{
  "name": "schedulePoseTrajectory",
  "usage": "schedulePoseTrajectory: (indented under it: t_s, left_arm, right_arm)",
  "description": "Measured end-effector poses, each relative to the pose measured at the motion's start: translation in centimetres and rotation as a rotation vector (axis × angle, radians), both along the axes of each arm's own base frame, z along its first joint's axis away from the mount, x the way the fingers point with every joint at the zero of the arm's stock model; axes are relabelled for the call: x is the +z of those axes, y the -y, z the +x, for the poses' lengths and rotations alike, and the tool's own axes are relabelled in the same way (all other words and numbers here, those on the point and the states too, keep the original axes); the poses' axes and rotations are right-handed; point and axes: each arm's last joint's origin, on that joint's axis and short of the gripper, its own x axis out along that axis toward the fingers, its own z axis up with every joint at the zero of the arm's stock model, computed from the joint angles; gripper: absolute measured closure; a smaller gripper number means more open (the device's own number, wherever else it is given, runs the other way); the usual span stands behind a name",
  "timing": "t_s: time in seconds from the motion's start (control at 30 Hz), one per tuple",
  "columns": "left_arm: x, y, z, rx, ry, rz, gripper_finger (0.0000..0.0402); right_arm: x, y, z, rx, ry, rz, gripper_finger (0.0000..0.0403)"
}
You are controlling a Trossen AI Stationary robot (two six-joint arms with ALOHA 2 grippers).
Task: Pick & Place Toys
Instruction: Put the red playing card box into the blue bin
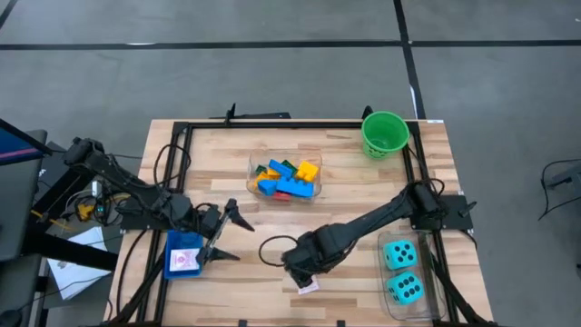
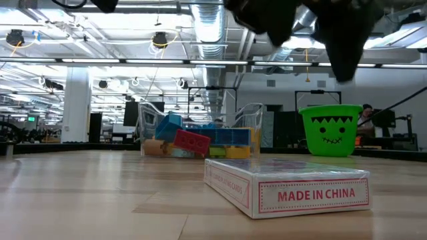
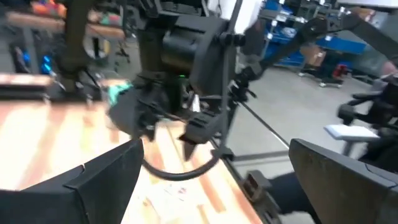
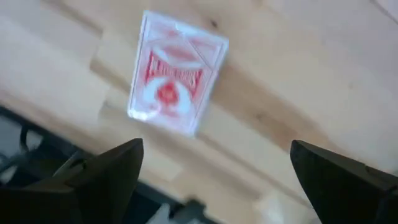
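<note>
Card pack (image 1: 309, 286) flat on the counter (image 1: 345, 177), at six o'clock.
Right gripper (image 1: 300, 270) above it, fingers spread, empty; left gripper (image 1: 227, 234) at nine o'clock, fingers likewise apart.

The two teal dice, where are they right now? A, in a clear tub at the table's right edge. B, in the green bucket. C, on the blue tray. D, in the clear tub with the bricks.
A: the high view shows both dice in a clear tub at the right edge, apart from the bricks in the middle tub.
</note>
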Motion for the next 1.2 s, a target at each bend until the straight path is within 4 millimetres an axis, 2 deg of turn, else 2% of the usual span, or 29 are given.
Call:
schedulePoseTrajectory:
  t_s: [0.27, 0.6, 0.67, 0.77, 0.9, 1.2]
  left_arm:
    - [-0.3, 2.0, -1.2, -0.11, -0.05, -0.043, 0.0002]
    - [-0.1, 2.4, -1.5, -0.131, -0.033, -0.051, 0.0002]
    - [-0.1, 2.4, -1.4, -0.127, -0.038, -0.048, 0.0002]
    - [-0.1, 2.4, -1.5, -0.127, -0.038, -0.049, 0.0002]
    - [-0.1, 2.4, -1.4, -0.127, -0.039, -0.05, 0.0002]
    - [-0.1, 2.4, -1.4, -0.128, -0.035, -0.052, 0.0002]
  right_arm:
    - [-3.1, -2.0, 1.0, -0.051, 0.051, -0.069, 0.0004]
    - [-2.8, -2.2, 2.0, -0.155, 0.168, -0.087, 0.0004]
    - [-3.8, -2.6, 2.7, -0.16, 0.187, -0.069, 0.0004]
    - [-5.8, -2.7, 2.7, -0.156, 0.127, -0.086, 0.0004]
    - [-7.0, -3.0, 3.1, -0.155, 0.1, -0.044, 0.0004]
    - [-7.1, -3.0, 3.0, -0.142, 0.105, -0.08, 0.0007]
